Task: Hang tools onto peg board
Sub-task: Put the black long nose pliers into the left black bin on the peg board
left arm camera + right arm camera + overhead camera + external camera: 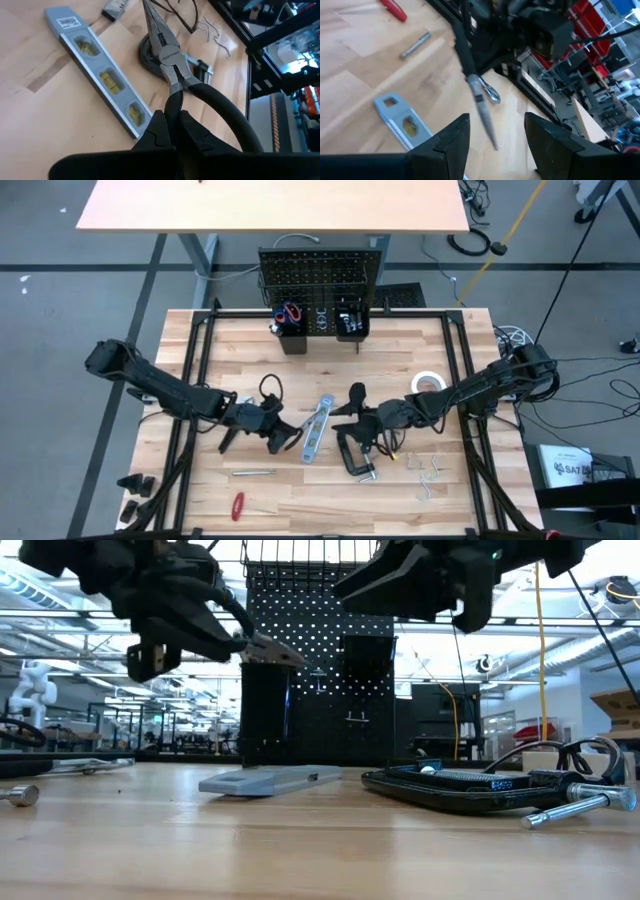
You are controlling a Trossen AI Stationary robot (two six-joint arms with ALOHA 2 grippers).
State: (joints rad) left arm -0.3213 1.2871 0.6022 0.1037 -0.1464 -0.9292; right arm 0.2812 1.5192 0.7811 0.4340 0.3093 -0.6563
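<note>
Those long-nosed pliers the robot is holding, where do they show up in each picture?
High view: the pliers sit left of centre, in the left gripper.
Low view: upper left, nose pointing right.
Left wrist view: centre.
Right wrist view: centre.
Shared landmark: the level beside them.

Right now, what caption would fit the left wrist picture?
Left gripper shut on black-handled pliers, held above the level on the table.
</note>
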